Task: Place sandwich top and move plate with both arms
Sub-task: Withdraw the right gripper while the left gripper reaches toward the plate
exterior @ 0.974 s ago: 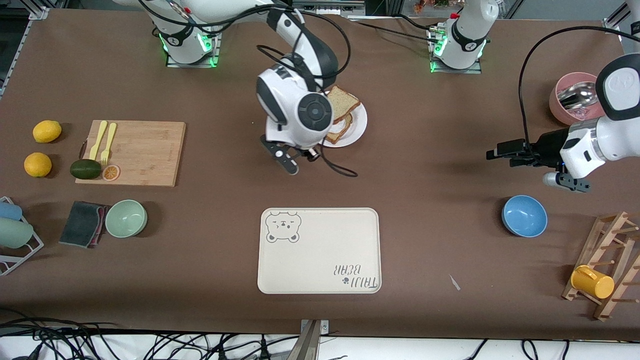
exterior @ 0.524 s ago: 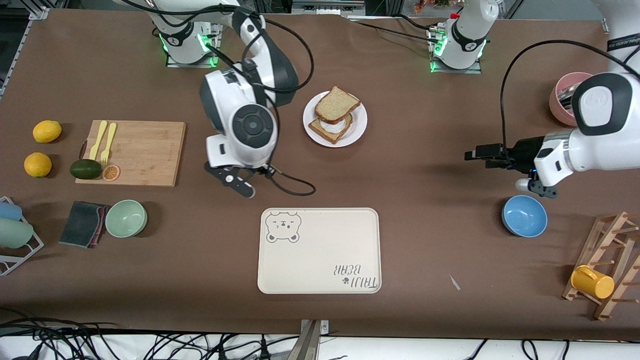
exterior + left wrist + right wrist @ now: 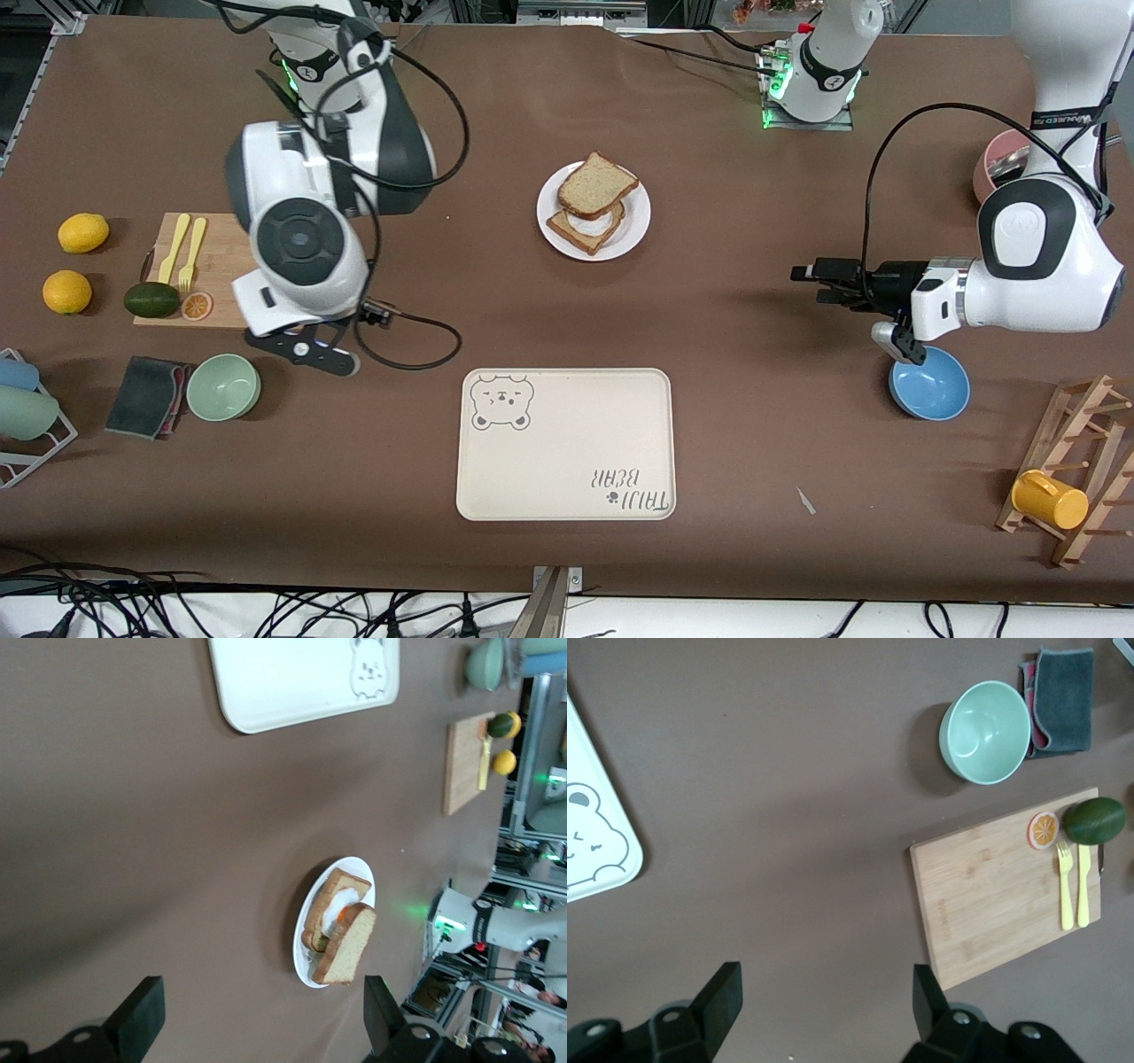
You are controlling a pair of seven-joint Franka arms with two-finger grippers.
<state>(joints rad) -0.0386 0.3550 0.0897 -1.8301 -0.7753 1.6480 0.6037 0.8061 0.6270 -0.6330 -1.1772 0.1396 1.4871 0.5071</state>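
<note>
The white plate (image 3: pixel 634 232) stands mid-table, toward the robots' bases. On it the sandwich top (image 3: pixel 599 182), a tan speckled slice, rests tilted on a darker toast with fried egg (image 3: pixel 586 227). My left gripper (image 3: pixel 819 283) hovers open over bare table between the plate and a blue bowl, apart from both. Its wrist view shows the plate (image 3: pixel 307 961) and sandwich top (image 3: pixel 347 945) ahead of the open left gripper (image 3: pixel 261 1026). My right gripper (image 3: pixel 306 346) hangs open by the cutting board. The right gripper (image 3: pixel 824 1001) holds nothing.
A cream bear tray (image 3: pixel 567 443) lies nearer the camera than the plate. The blue bowl (image 3: pixel 928 383) sits below the left arm's wrist. A cutting board (image 3: pixel 208 266) with avocado, fork and knife, a green bowl (image 3: pixel 223 386) and a cloth (image 3: pixel 146 396) surround the right gripper.
The right arm swung away from the plate toward the cutting board, its jaws widening. The left gripper slid over the table toward the plate. Sandwich top and plate stayed put.
</note>
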